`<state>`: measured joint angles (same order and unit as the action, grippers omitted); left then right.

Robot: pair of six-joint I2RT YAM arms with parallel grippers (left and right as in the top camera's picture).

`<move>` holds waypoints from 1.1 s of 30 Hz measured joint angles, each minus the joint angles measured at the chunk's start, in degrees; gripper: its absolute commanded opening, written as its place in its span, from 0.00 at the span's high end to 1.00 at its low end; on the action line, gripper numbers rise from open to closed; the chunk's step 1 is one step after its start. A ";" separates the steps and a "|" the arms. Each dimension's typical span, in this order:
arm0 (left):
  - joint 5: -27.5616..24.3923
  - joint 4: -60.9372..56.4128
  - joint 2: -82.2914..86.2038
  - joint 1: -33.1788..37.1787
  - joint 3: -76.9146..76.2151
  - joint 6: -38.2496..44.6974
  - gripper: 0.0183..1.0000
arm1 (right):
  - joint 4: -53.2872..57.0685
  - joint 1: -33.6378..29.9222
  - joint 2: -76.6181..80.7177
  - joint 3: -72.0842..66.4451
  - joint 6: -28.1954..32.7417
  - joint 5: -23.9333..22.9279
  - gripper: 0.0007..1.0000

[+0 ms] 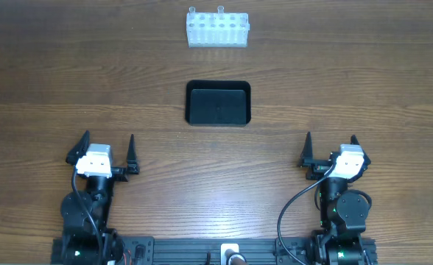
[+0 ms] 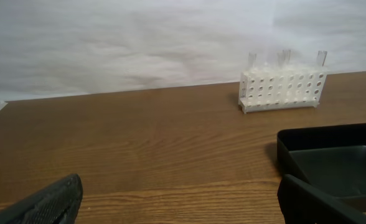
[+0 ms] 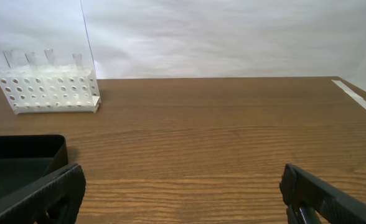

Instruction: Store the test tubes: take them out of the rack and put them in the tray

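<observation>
- At the far side of the tabletop [image 1: 364, 66], about midway across, a white rack [image 1: 217, 33] stands upright with its long, hole-dotted side towards the arms.
- Clear test tubes [image 3: 48, 57] stand upright in the rack, their open tops poking above it. The right wrist view shows four tops; whether others sit lower in the holes I cannot tell.
- A shallow black tray [image 1: 189, 103] with rounded corners lies flat on the wood, nearer the arms than the rack and apart from it. It lines up with the rack, so it sits between the rack and the arms' side of the tabletop.
- The left claw [image 1: 107, 146] sits low on the left, close to its own base, its two dark fingers spread wide and gripping nothing. It is well apart from the tray, which lies ahead of it and towards the middle.
- The right claw [image 1: 331, 145] mirrors it on the right, fingers likewise spread wide with nothing between them. The tray lies ahead of it and towards the middle, the rack farther on.
- A white sheet [image 2: 139, 43] rises behind the rack as a backdrop.
- A strip of pale tape [image 3: 357, 96] runs along the tabletop's right edge.
- A black cable [image 1: 294, 210] loops from the right arm down to its base.
</observation>
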<state>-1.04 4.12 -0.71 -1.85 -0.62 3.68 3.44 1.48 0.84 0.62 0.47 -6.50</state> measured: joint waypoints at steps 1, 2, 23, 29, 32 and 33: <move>0.00 0.00 0.00 0.00 0.00 0.00 0.00 | 0.00 0.00 0.00 0.00 0.00 0.00 0.01; 0.00 0.00 0.00 0.00 0.00 0.00 0.00 | 0.00 0.00 0.00 0.00 0.02 0.00 0.01; -0.42 -6.78 -4.46 0.00 -0.13 -4.55 0.00 | 0.00 0.00 0.00 0.00 -0.02 0.02 0.01; -1.55 -19.87 -22.25 0.00 -4.94 -5.99 0.00 | 0.02 0.00 0.00 0.00 0.00 0.22 0.01; -2.27 -23.06 -32.96 0.00 -10.97 -6.64 0.00 | 0.02 0.00 0.00 0.00 0.00 0.22 0.01; -2.58 -23.30 -36.57 0.00 -13.57 -7.08 0.00 | 0.02 0.00 0.00 0.00 0.02 0.22 0.01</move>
<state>-3.62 -19.18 -37.28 -1.85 -14.20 -3.40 3.46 1.48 0.84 0.62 0.49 -6.28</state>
